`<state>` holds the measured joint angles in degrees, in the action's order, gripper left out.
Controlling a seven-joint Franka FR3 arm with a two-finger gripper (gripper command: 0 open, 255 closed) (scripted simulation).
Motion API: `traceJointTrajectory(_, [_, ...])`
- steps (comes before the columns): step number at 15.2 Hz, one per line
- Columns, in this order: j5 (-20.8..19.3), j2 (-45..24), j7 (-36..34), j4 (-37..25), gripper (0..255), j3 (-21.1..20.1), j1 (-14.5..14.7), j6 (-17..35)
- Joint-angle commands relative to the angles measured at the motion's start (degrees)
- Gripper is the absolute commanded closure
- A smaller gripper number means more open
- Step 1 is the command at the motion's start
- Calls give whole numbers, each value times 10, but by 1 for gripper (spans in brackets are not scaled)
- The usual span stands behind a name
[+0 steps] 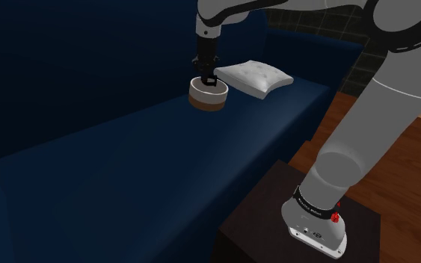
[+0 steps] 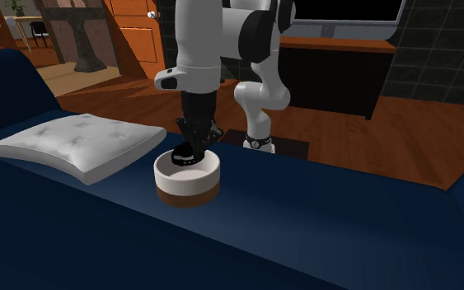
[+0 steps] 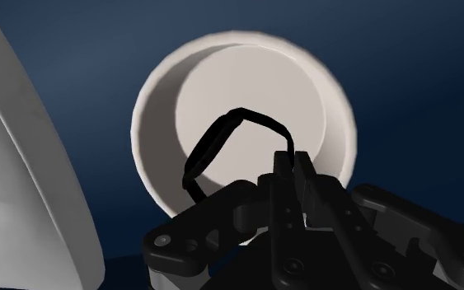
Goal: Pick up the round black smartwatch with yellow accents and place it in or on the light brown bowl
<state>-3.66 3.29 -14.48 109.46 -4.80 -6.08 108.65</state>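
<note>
Right up close in the wrist view, the tool has its two black fingers drawn narrow, pinching the strap of the black smartwatch. The strap loops out in front of them, straight over the bowl. And there's that bowl: pale inside and round the rim, with a brown band at its base, sitting on the dark blue sofa.

From the second exterior view, the tool is down at the bowl's mouth, and the smartwatch hangs just inside the rim. Whether it touches the bottom, I cannot tell.

Over to the shoulder view: the arm reaches up and left from its dark stand, tool pointing straight down into the bowl. A white cushion lies just beside the bowl, on the shoulder view's right.
</note>
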Motion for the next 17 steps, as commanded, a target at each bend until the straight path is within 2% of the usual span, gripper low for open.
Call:
traceJointTrajectory(1, [0, 0, 0, 0, 255, 0, 0, 0])
traceJointTrajectory(2, [0, 0, 0, 0, 0, 0, 0, 0])
traceJointTrajectory(7, [0, 0, 0, 0, 0, 0, 0, 0])
traceJointTrajectory(11, [2, 5, 1, -67, 0, -2, 2, -72])
traceJointTrajectory(17, [2, 5, 1, -67, 0, -2, 2, -72])
